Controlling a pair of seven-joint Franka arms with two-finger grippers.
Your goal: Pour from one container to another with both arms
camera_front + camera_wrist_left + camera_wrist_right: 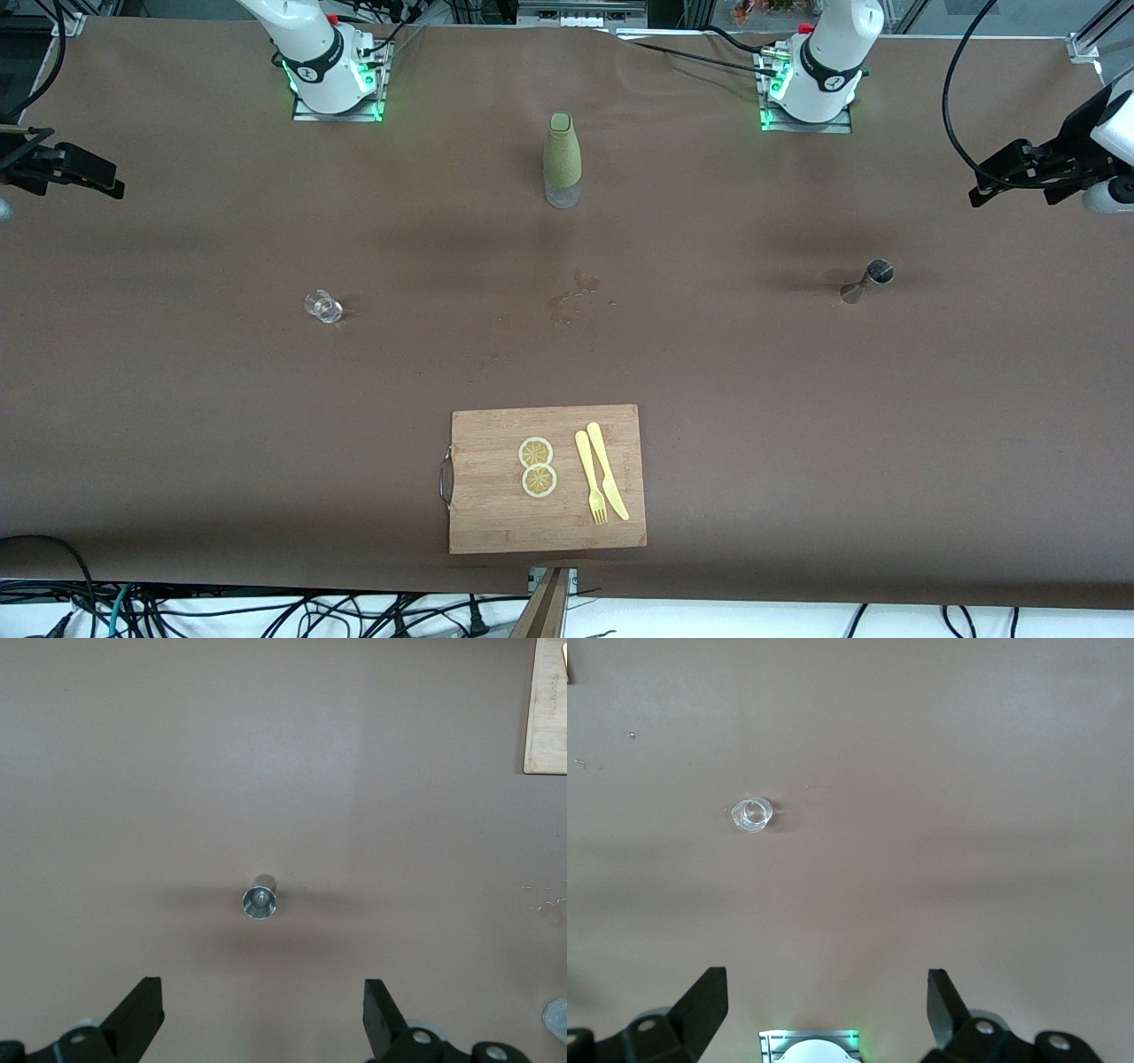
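Jaws of both the left gripper [259, 1014] and right gripper [827, 1005] hung released, high over the worktop [797, 399]. Below stood a light, slippery metal jigger [259, 900] and a fragile little glass [751, 816]; I'd grip each around its middle.

bottle [562, 159] – mid-surface between the arm bases | glass [323, 307] – toward the right arm's end, nearer the camera than the bottle | metal cup [868, 280] – toward the left arm's end | cutting board [496, 523] – nearest the camera; two lemon slices [537, 466] beside fork [590, 478] and knife [607, 470] on it
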